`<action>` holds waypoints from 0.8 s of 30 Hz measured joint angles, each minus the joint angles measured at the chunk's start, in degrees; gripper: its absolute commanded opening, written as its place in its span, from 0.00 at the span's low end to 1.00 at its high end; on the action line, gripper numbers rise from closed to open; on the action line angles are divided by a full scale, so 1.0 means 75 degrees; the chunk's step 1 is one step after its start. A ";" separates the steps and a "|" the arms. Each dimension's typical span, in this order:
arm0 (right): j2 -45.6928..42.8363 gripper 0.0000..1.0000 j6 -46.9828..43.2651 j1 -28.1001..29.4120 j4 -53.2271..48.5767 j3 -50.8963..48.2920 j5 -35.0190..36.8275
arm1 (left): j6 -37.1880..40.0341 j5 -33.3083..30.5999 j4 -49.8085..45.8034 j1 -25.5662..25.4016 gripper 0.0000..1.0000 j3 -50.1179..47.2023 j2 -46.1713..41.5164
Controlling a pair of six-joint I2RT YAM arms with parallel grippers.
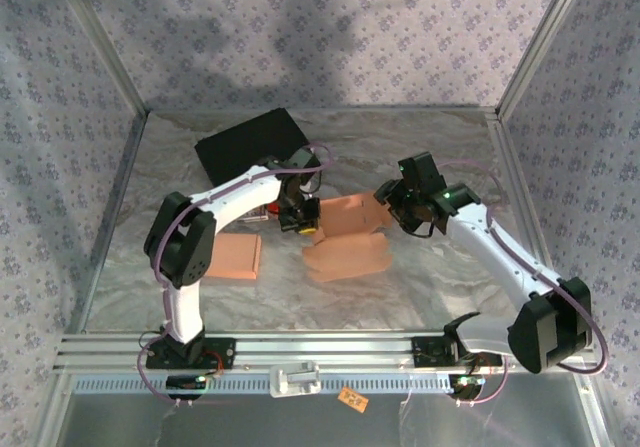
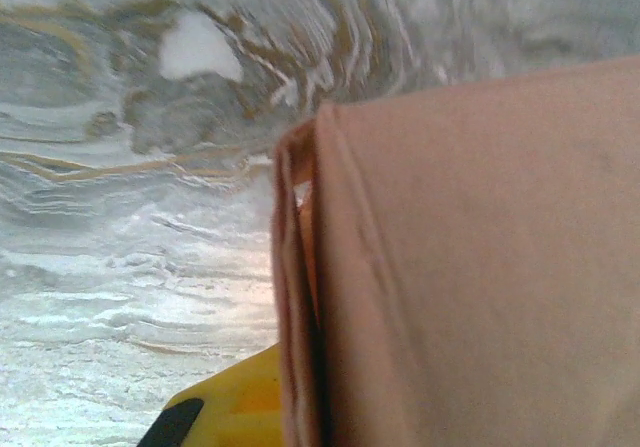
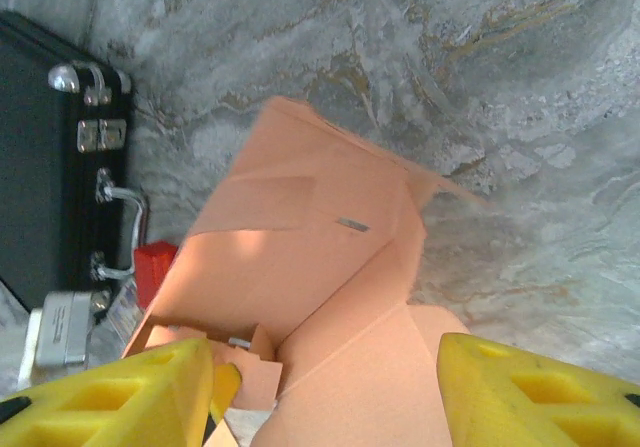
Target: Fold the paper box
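Paper box [image 1: 345,237], salmon cardboard, half folded, sits mid-table between my arms. My left gripper [image 1: 300,219] is pinched tight on its left wall; up close one yellow finger [image 2: 225,407] shows and cardboard hides the other. My right gripper [image 3: 325,359] hangs open above the right flap, gripping nothing. A black case [image 3: 40,157] is cut off at the frame edge.

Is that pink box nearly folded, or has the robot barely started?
Roughly midway, I'd guess. Done: the paper box has walls standing at its back. In hand: the left claw is shut, apparently pinching one side wall, while the right claw hangs open above the box. Left: the front panels lie flat on the table and the top is open.
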 measured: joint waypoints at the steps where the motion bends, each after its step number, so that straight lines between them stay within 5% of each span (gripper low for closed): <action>1: -0.0026 0.60 -0.0111 0.0023 -0.0099 0.0026 0.0003 | 0.0219 0.0160 -0.0026 0.0015 0.00 0.0000 0.0067; 13: -0.1003 0.58 -0.1591 0.0055 -0.0781 0.0166 0.0146 | 0.2876 0.2326 0.0379 0.0326 0.00 -0.0055 0.0268; 24: -0.1393 0.53 -0.3156 -0.0962 -0.1087 0.0187 -0.0560 | 0.3372 0.2771 0.0248 0.0361 0.00 0.0236 0.0472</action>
